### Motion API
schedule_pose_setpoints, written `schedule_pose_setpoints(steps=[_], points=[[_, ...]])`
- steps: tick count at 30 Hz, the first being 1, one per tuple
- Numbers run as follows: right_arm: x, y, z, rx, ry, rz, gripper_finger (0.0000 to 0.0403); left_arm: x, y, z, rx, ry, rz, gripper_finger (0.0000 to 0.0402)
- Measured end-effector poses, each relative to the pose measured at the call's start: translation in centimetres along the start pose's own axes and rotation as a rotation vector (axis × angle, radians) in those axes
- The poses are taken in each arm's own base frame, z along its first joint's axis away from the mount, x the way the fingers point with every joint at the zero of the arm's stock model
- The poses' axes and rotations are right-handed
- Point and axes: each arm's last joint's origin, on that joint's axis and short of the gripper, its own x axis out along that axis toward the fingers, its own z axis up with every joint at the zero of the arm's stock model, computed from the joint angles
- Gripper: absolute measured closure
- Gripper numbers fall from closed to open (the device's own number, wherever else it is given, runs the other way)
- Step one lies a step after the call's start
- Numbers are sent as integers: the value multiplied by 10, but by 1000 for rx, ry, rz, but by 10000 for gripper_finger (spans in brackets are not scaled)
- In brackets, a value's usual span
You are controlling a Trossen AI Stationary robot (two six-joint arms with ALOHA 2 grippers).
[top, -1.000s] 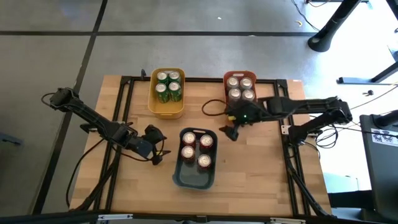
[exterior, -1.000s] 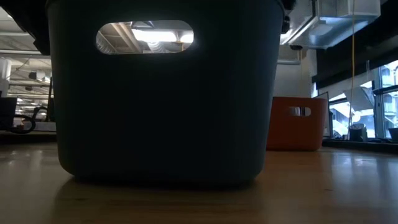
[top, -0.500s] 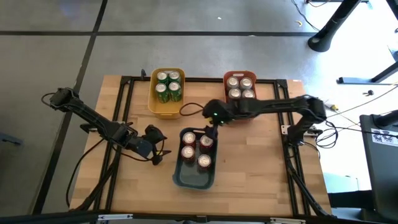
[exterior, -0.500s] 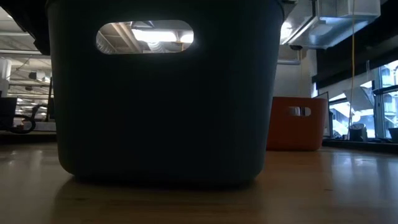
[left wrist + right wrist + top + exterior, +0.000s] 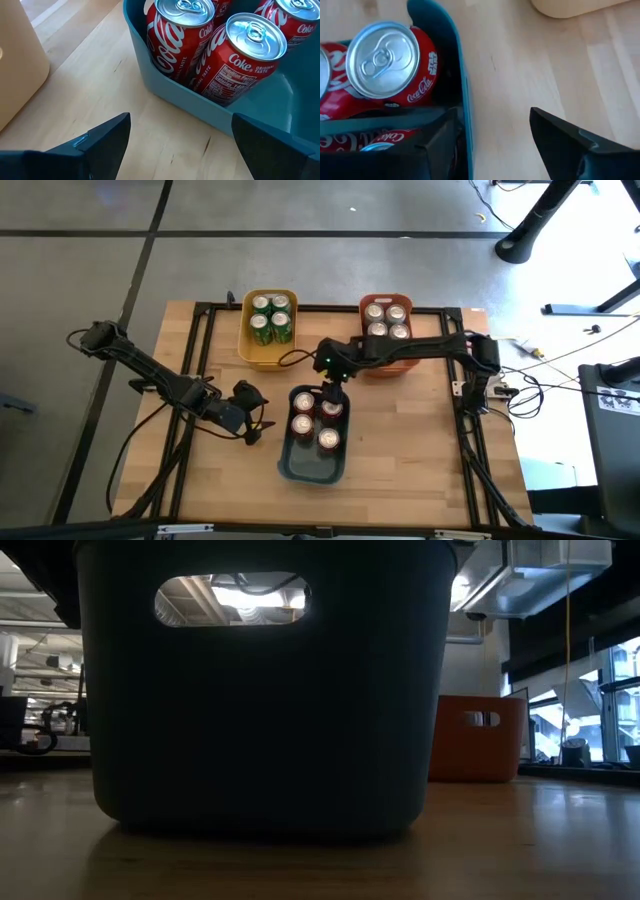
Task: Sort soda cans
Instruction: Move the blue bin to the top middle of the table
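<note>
Several red soda cans (image 5: pixel 301 424) stand upright in a blue-grey bin (image 5: pixel 288 465) at the table's middle. Green cans (image 5: pixel 270 320) fill a yellow bin (image 5: pixel 246 345), and silver cans (image 5: pixel 386 320) an orange bin (image 5: pixel 386 364), both at the far side. My right gripper (image 5: pixel 492 145) is open over the blue-grey bin's far wall (image 5: pixel 465 100). One finger is inside, next to a red can (image 5: pixel 385 62); the other is outside. My left gripper (image 5: pixel 177 140) waits open just left of that bin, facing its cans (image 5: pixel 182 30).
In the low view the blue-grey bin (image 5: pixel 265 690) fills most of the picture, with the orange bin (image 5: pixel 478 737) behind it at the right. Bare wood lies right of the blue-grey bin (image 5: pixel 410 440) and near the front edge.
My right gripper has swung from beside the orange bin toward the table's left edge and down. It now stands over the far wall of the blue-grey bin. The cans and bins have stayed in place.
</note>
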Motion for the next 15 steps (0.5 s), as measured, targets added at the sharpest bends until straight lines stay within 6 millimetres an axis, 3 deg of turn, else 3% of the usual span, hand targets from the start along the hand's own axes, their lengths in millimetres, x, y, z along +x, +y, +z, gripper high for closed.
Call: schedule_pose_setpoints(steps=[15], points=[[15,-2,-2,-37,26,-14,162,1,1,1,-11,-4,9,66]])
